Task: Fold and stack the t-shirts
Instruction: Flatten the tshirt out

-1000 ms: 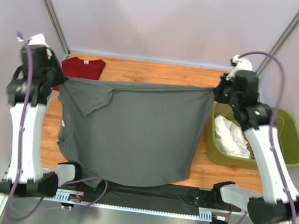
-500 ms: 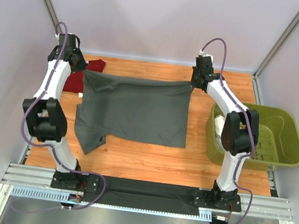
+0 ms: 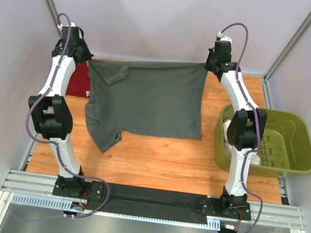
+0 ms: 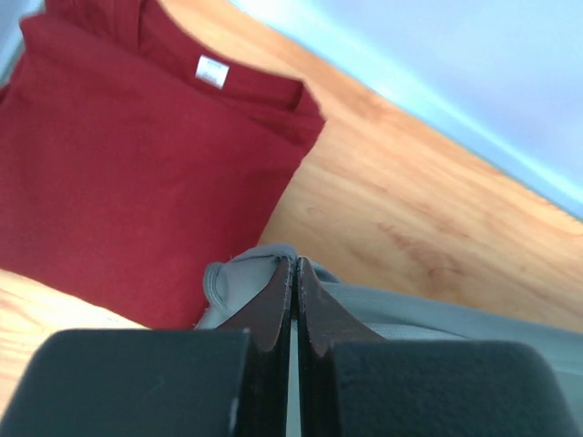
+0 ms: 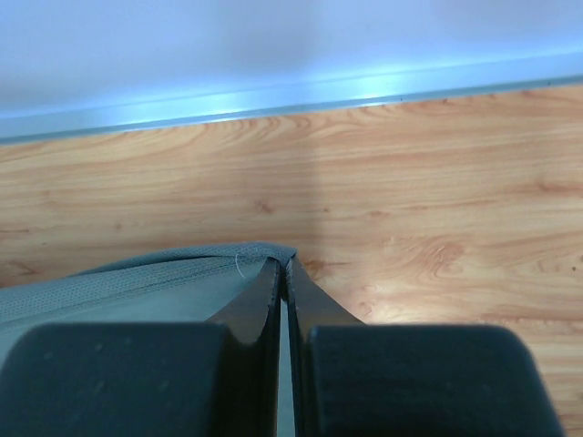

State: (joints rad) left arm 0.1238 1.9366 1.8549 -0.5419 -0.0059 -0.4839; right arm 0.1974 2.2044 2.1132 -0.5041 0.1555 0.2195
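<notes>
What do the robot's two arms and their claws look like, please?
Both the left arm and right arm have white links, black joints and a looping purple cable. The left claw and right claw are black and blocky, tapering to thin dark tips.

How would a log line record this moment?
left end effector: shut on grey t-shirt | right end effector: same | red t-shirt: folded, far left

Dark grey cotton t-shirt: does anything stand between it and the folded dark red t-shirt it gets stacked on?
Nothing visible does. The dark grey cotton t-shirt, pinched by the left gripper and right gripper, is held right beside the folded dark red t-shirt.
</notes>
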